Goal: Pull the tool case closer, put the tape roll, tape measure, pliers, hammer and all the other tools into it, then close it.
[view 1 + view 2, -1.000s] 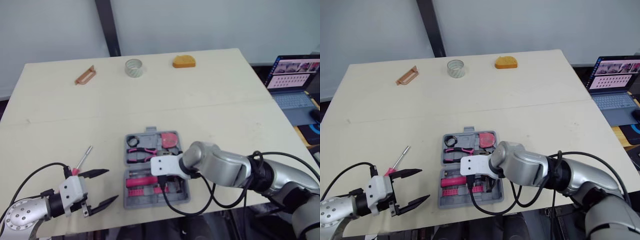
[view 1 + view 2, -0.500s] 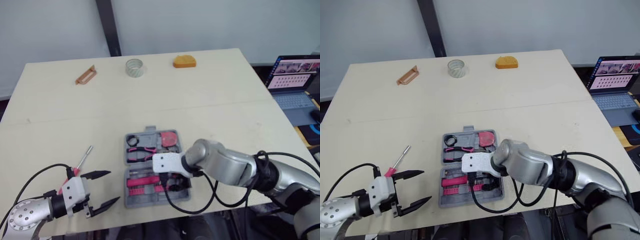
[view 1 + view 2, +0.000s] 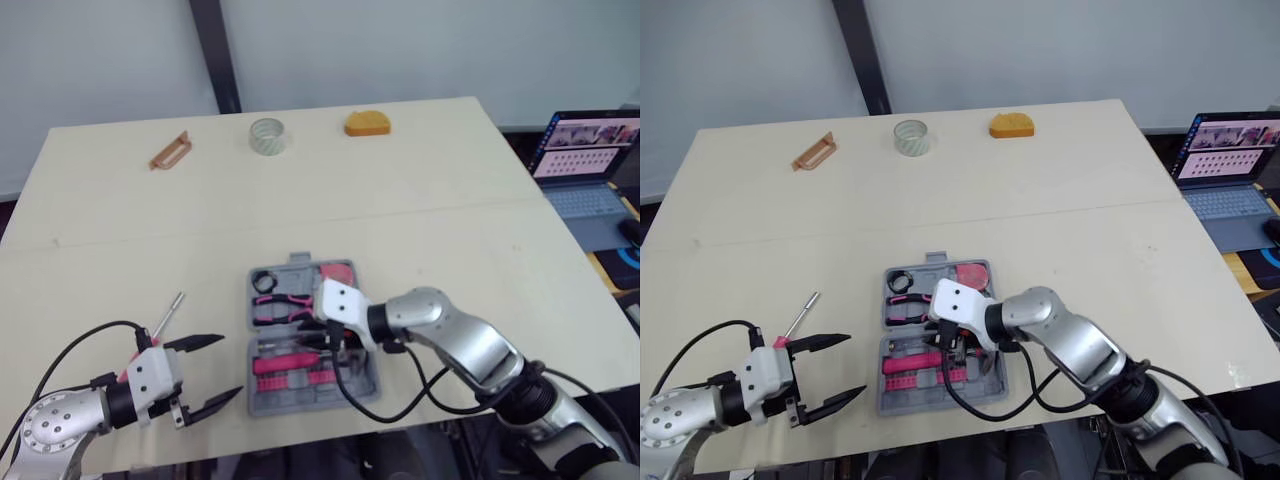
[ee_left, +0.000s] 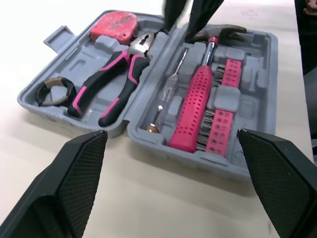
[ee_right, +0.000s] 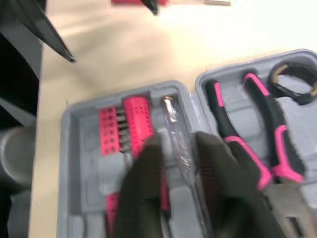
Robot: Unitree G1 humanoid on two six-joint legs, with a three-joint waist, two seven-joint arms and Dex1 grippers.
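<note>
Right hand (image 5: 178,145) over open grey tool case (image 4: 255,99), pink hammer (image 4: 190,111) inside

Matt grey plastic tool case (image 4: 266,64) holds a hammer (image 4: 194,113) with dimpled pink grip.

Head stereo overhead; both wrist cameras close on tool case (image 4: 250,94)

One tool case (image 3: 258,402) is lying open, holding one pair of pliers (image 4: 114,82), one hammer (image 4: 195,106), one slim screwdriver (image 4: 168,91), one pink tape measure (image 4: 113,27), one black ring (image 4: 52,91) and two pink bit strips (image 4: 220,129). Beyond the case are lying one tape roll (image 3: 267,135), one orange object (image 3: 368,123) and one brown handle piece (image 3: 170,150). Left of it is lying one loose screwdriver (image 3: 165,322).
</note>
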